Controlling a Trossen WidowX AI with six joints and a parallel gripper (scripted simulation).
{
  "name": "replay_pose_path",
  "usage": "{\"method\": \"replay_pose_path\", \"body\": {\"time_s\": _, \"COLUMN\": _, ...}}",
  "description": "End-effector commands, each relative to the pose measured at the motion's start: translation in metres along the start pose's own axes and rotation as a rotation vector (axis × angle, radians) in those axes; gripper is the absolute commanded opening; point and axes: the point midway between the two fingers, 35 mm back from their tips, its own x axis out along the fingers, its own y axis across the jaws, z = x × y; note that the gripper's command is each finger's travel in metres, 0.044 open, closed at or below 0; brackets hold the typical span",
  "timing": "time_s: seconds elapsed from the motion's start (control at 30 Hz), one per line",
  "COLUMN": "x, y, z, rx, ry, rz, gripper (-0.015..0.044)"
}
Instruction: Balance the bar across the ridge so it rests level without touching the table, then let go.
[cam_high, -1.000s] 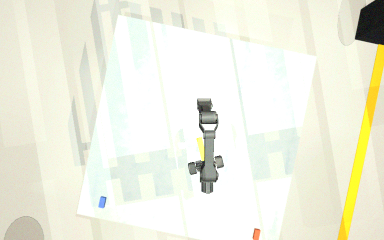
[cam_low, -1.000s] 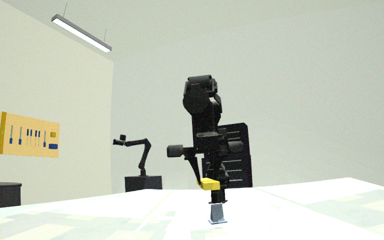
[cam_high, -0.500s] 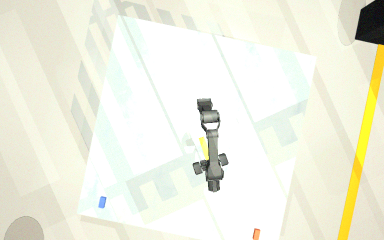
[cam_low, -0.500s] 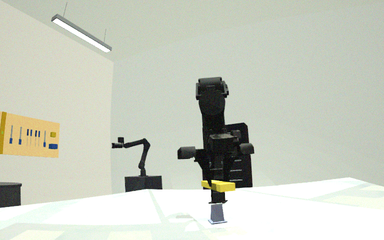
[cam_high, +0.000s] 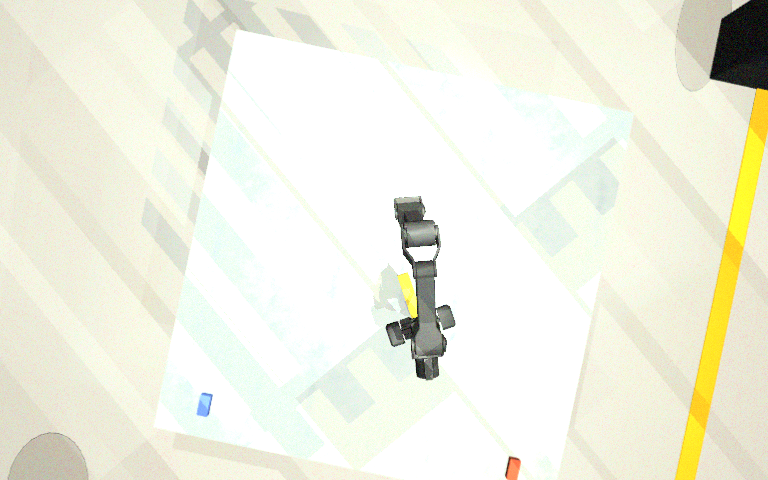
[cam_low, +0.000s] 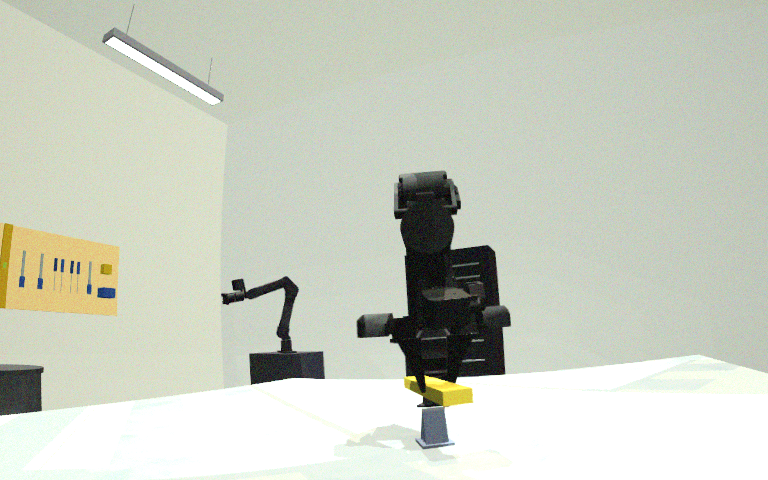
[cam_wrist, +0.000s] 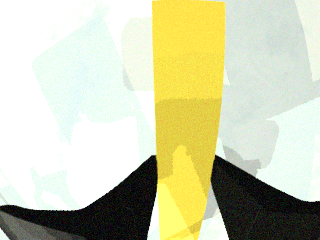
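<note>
At lower centre of the exterior view, there's the ridge, standing on the table! Just above it in the frame, the claw grips the yellow bar, clear of the tabletop. Farther back, left of centre, a second arm stands on a dark box; upper left, a lamp hangs.

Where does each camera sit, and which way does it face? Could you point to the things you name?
Top: high overhead, facing down at the table (cam_high: 317, 169); the arm's upper side shows.
Exterior: near table height, facing the arm across the ridge (cam_low: 434, 425), walls behind.
Wrist: on the arm by the gripper (cam_high: 425, 367) (cam_low: 436, 384) (cam_wrist: 185, 167), facing along its fingers.
Exterior and wrist share the held yellow bar (cam_high: 407, 294) (cam_low: 447, 391) (cam_wrist: 189, 75).
</note>
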Motion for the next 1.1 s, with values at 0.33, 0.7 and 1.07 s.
{"method": "replay_pose_path", "body": {"time_s": 0.33, "x": 0.0120, "y": 0.0001, "z": -0.0010, "rx": 0.001, "ry": 0.002, "rz": -0.002, "gripper": 0.0000}}
{"method": "replay_pose_path", "body": {"time_s": 0.7, "x": 0.0119, "y": 0.0002, "z": -0.0011, "rx": 0.001, "ry": 0.002, "rz": -0.002, "gripper": 0.0000}}
{"method": "replay_pose_path", "body": {"time_s": 1.07, "x": 0.0128, "y": 0.0002, "z": -0.0011, "rx": 0.001, "ry": 0.002, "rz": -0.002, "gripper": 0.0000}}
